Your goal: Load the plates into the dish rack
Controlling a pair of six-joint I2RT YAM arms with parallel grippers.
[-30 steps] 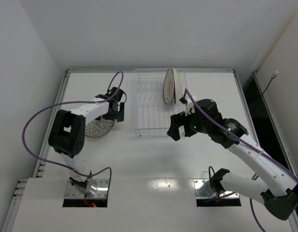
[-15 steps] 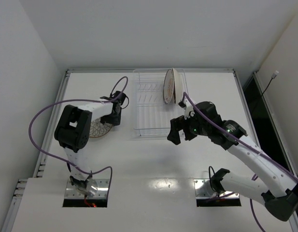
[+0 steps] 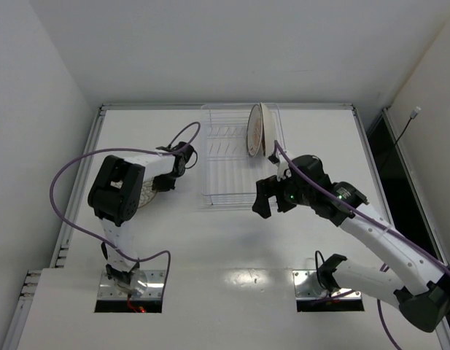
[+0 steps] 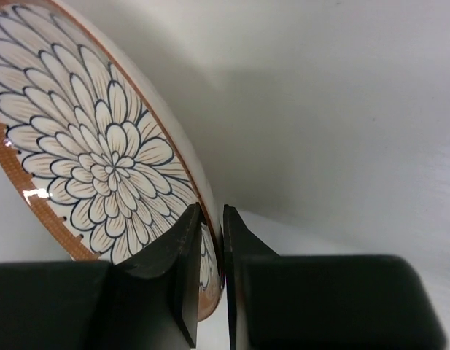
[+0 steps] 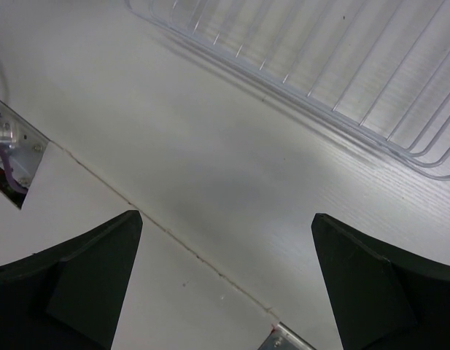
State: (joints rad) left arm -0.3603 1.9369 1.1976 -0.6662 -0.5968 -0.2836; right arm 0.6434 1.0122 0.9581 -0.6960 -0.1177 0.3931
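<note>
Plate [image 4: 101, 146] rim nipped in left pincer [image 4: 210, 222]; right pincer [image 5: 225, 226] spread beside rack [image 5: 341, 65].

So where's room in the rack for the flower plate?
In the dish rack, the left and middle slots are bare, from its left wall to the standing plates in the far right corner. Crowded: that corner, and the near right one, where the open right end effector hovers. The left end effector grips the flowery plate.

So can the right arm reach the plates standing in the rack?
Probably yes: its open end effector hovers beside the clear wire dish rack, nothing between it and the upright brown-rimmed plates.
</note>
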